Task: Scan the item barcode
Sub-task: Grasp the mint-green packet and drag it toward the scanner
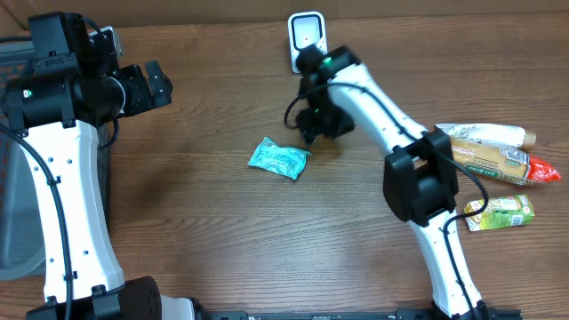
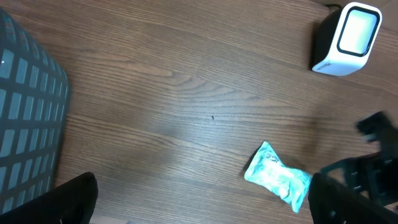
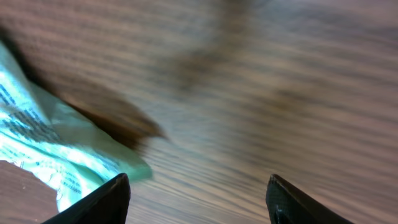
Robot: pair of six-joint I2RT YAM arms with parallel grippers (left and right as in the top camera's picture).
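Right gripper (image 3: 196, 186) with fingers spread and empty, the teal packet (image 3: 43, 149) lying just outside one finger; a sound grasp would centre the packet between both fingers, leaving its barcode (not discernible here) uncovered for the scanner (image 1: 307, 36), while the left gripper (image 2: 208, 199) hangs spread wide, well apart.

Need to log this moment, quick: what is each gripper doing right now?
Left gripper: open, empty.
Right gripper: open, empty; the teal packet lies loose beside it.
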